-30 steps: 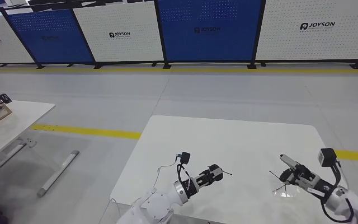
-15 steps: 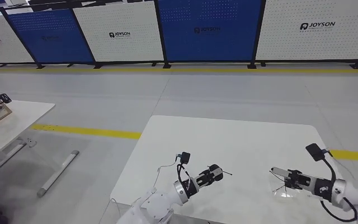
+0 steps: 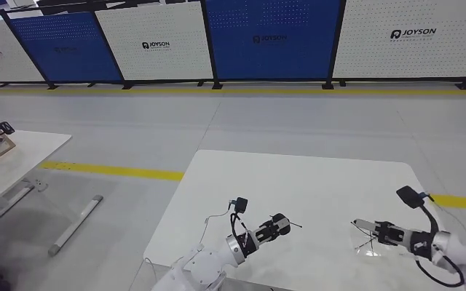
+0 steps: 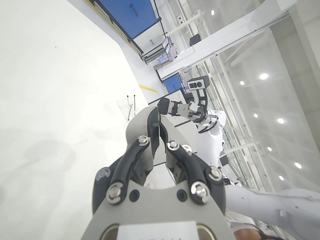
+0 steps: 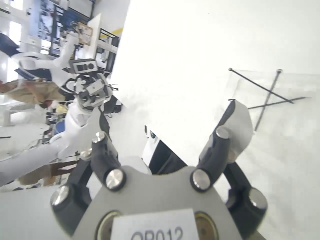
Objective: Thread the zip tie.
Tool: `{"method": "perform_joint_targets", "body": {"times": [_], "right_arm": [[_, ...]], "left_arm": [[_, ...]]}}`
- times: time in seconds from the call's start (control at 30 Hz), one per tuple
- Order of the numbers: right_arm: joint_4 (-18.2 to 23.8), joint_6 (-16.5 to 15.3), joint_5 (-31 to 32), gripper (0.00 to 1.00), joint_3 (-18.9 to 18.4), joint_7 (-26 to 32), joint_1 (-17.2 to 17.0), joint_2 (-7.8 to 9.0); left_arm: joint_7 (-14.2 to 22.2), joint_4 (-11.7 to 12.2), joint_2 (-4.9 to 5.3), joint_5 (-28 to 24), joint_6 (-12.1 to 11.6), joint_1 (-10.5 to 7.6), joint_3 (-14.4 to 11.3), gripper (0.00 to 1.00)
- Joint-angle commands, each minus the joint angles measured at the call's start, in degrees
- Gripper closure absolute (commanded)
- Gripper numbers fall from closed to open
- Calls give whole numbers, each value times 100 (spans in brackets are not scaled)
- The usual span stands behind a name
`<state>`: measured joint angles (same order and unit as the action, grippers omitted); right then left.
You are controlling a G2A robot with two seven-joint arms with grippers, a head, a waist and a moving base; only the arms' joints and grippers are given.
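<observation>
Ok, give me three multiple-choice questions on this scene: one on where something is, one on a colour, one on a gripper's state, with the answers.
1. Where do the loose ties lie?
A. On a clear bag
B. On the floor
C. In a bin

2. What colour are the ties?
A. White
B. Black
C. Red

3. How is the right gripper?
A. Shut on a tie
B. Shut, empty
C. Open

Answers:
1 A: they lie crossed on the bag, just beyond the right gripper.
2 B: they are thin black strips, as is the held tie in the left gripper.
3 C: its fingers stand wide apart with nothing between them.
</observation>
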<state>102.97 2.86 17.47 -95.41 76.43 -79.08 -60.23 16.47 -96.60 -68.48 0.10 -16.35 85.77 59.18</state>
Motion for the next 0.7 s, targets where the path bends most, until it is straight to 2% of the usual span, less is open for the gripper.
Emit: {"method": "perform_joint_targets", "body": {"times": [0.0,0.07,0.17,0.27,0.57,0.6,0.67], "right_arm": [[47,131,503,0,25,213,46,51],[73,438,886,0,56,258,90,84],[39,648,1308,0,176,321,156,122],[-28,666,1349,0,290,228,287,137],[-28,666,1349,0,290,228,287,137],[-33,628,1395,0,313,111,268,138],[-35,649,1813,0,510,321,357,171]], "left_arm": [[0,0,0,0,0,0,0,100],[0,0,0,0,0,0,0,100],[0,0,0,0,0,0,0,100],[0,0,0,0,0,0,0,100],[0,0,0,0,0,0,0,100],[0,0,0,0,0,0,0,100],[0,0,0,0,0,0,0,100]]}}
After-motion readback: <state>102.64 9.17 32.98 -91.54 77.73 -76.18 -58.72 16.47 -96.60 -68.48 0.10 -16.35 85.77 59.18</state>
